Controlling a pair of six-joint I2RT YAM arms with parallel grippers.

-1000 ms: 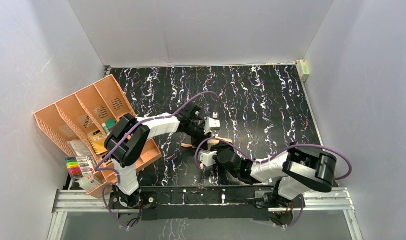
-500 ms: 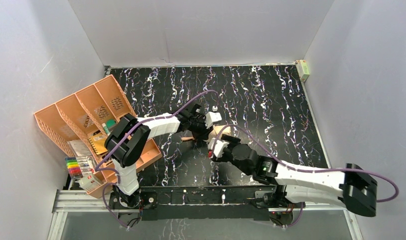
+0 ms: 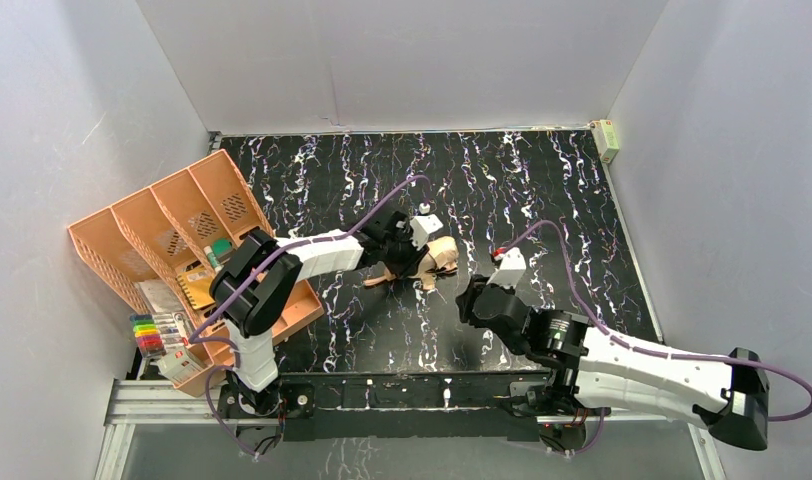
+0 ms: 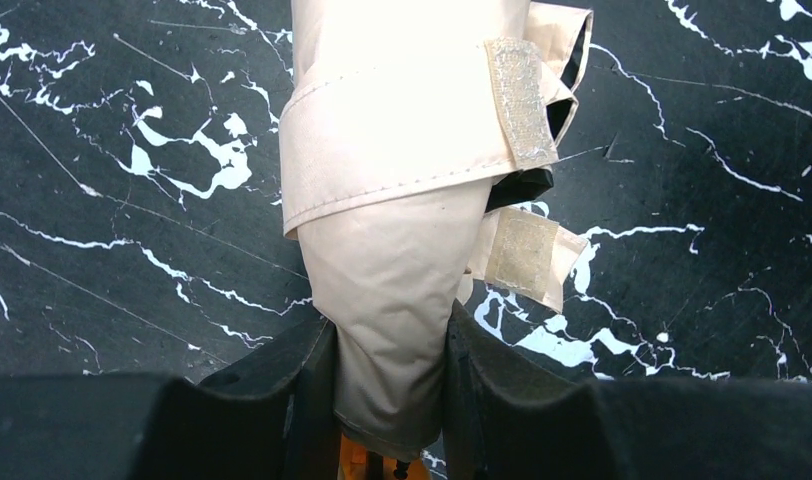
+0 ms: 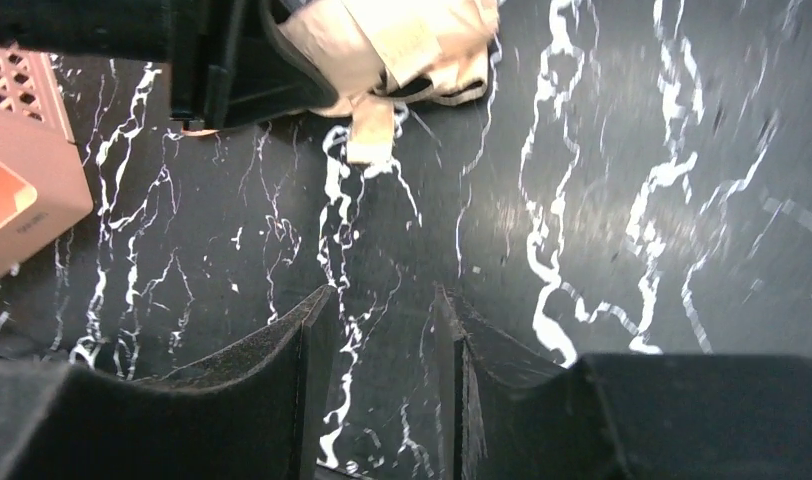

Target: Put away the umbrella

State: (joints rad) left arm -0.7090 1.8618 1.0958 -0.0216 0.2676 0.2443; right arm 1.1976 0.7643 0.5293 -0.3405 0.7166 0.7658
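Observation:
The umbrella [image 4: 402,150] is folded, a tan bundle with black showing at its folds and a tan strap [image 4: 522,100] with a velcro patch hanging loose. It lies near the table's middle [image 3: 440,254]. My left gripper [image 4: 389,320] is shut on its narrow end, one finger pressing each side of the fabric; from above the left gripper [image 3: 414,260] sits at the umbrella's left end. My right gripper [image 5: 384,295] is open with only table between its fingers, and the umbrella [image 5: 382,40] is far ahead of it. In the top view the right gripper [image 3: 474,298] stands apart, to the umbrella's lower right.
An orange plastic desk organizer [image 3: 162,230] stands at the left table edge, holding papers and small items; its corner shows in the right wrist view [image 5: 22,170]. A set of coloured markers [image 3: 152,332] lies beside it. A small box [image 3: 608,140] sits at the far right corner.
My right gripper has drawn back to the right, away from the umbrella. The left gripper has shifted the umbrella a little farther back.

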